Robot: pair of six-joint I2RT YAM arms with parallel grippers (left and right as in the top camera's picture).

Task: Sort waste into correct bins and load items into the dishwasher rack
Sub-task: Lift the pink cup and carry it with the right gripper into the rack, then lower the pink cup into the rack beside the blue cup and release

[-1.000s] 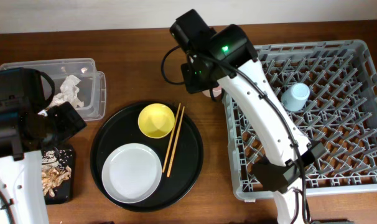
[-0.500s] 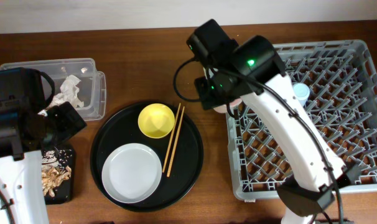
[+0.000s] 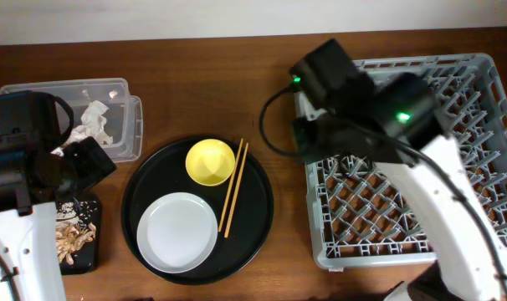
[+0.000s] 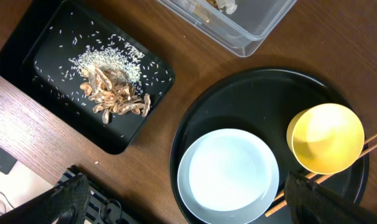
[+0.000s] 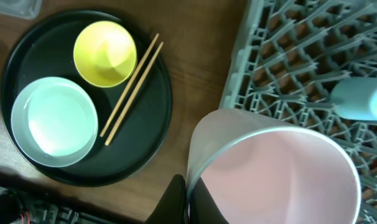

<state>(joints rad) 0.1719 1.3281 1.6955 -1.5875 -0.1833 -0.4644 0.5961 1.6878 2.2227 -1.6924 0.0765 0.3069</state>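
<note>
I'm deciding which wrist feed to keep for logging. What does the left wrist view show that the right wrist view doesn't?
Only the left wrist view shows the shallow black tray, which holds rice grains and brown scraps, and a corner of the clear tub.
Only the right wrist view shows the pink cup close in the foreground, and the dishwasher rack with the light-blue cup in it.
Both views show the round black tray carrying the yellow bowl, plate and chopsticks.

My left gripper [image 4: 198,208] hangs spread wide, while my right arm [image 3: 429,180] stretches forward, its gripper [image 5: 191,196] clamped on the pink cup [image 5: 275,177].
</note>
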